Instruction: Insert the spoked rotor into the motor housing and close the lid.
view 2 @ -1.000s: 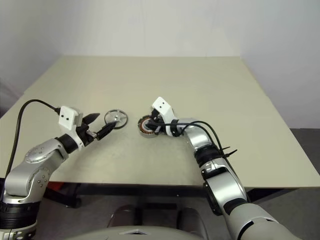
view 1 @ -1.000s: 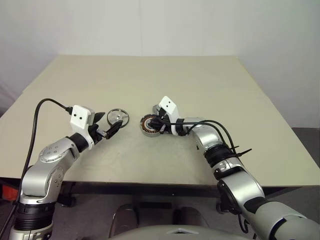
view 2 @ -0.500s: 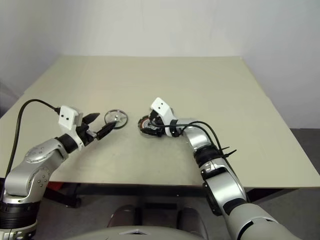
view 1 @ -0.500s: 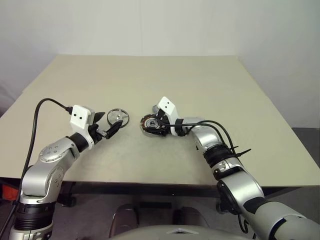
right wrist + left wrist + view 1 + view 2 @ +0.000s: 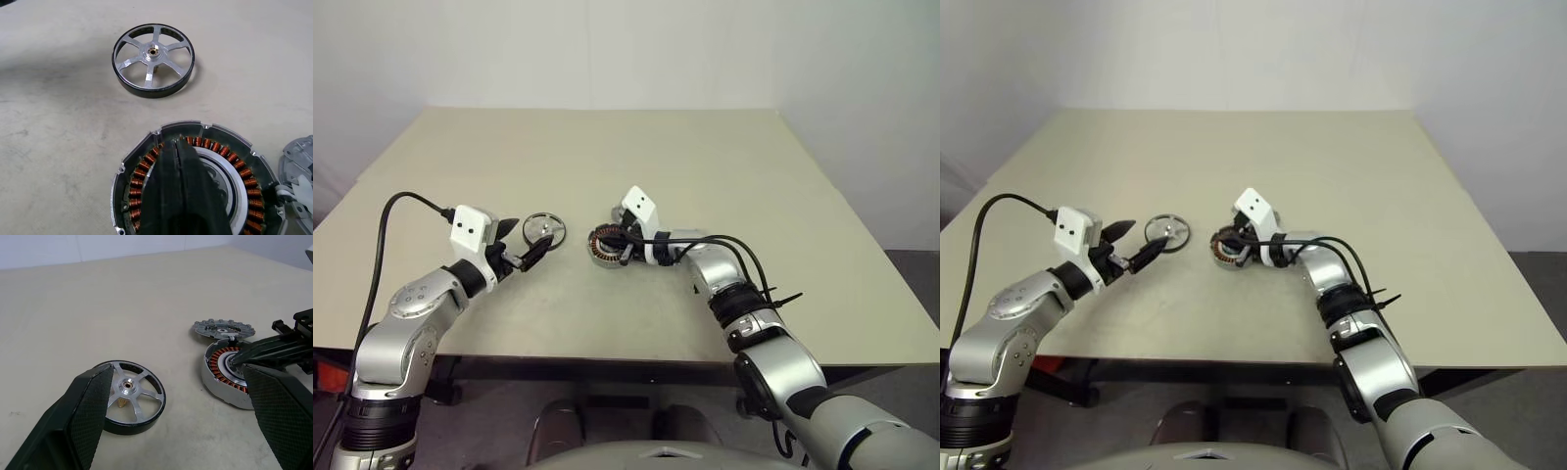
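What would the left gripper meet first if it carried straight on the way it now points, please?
Most likely the spoked rotor, lying flat on the table between the open left gripper fingers' line; depth is uncertain, so it may pass just above.

Beige table (image 5: 705, 157) against plain white wall (image 5: 607, 49); dark grey floor (image 5: 911, 284) at right.

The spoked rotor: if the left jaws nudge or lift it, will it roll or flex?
The spoked rotor lies flat on the table, so a nudge likely slides it. On edge, its round rim could roll. Its metal-looking spokes suggest it stays stiff and fairly light.
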You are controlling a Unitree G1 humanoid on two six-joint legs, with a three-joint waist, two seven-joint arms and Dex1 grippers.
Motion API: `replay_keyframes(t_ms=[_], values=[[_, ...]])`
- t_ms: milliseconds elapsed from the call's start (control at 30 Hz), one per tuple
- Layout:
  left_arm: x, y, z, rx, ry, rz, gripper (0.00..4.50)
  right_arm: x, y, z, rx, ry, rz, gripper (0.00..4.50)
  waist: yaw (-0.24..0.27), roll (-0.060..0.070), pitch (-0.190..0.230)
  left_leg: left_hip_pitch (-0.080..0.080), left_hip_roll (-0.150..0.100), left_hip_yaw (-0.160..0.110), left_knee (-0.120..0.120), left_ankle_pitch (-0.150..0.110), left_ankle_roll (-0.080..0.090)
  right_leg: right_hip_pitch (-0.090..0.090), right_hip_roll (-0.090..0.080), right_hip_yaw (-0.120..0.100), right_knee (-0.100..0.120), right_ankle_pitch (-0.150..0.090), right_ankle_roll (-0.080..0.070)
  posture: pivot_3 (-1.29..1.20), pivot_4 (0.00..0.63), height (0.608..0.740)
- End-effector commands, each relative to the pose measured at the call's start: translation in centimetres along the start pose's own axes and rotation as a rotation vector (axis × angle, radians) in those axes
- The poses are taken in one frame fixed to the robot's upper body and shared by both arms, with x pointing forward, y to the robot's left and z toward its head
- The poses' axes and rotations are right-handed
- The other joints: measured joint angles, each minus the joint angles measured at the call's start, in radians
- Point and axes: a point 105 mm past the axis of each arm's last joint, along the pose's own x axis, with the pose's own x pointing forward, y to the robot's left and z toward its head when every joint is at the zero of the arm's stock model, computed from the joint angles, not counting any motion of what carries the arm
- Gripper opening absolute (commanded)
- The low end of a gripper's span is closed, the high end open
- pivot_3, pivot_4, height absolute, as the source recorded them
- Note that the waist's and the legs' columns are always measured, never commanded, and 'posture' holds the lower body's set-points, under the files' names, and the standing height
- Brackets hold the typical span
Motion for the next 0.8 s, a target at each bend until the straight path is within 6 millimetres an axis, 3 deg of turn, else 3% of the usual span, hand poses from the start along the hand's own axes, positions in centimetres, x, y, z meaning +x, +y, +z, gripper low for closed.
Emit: replay_keyframes(t_ms=[33,400,700,800], values=[[-0.2,0.1,1.3,0.045,-0.036,-0.001,4.50,0.3,-0.2,2.1,-0.040,-0.062,-0.007,0.01,0.000,0.000,0.000,0.000,0.000,0.000,0.000,0.000,0.000,0.000,0.000,0.000,0.000,0.000,0.000,0.00,0.000,0.740],[-0.2,-0.1,1.3,0.045,-0.035,-0.006,4.50,1.5,0.7,-0.2,-0.008,-0.004,0.003,0.01,-0.003,0.000,0.000,0.003,0.000,0.000,0.000,0.000,0.000,0.002,0.000,0.000,0.000,0.000,0.000,0.00,0.000,0.740],[-0.3,-0.4,1.1,0.030,-0.031,-0.024,4.50,0.5,-0.3,4.6,-0.021,-0.152,0.006,0.01,-0.002,0.000,0.000,0.004,0.000,0.000,0.000,0.000,0.000,0.003,0.000,0.000,0.000,0.000,0.000,0.00,0.000,0.740],[-0.2,-0.3,1.1,0.030,-0.030,-0.024,4.50,0.3,-0.7,5.3,-0.029,-0.165,-0.016,0.01,-0.002,0.000,0.000,0.003,0.000,0.000,0.000,0.000,0.000,0.002,0.000,0.000,0.000,0.000,0.000,0.00,0.000,0.740]])
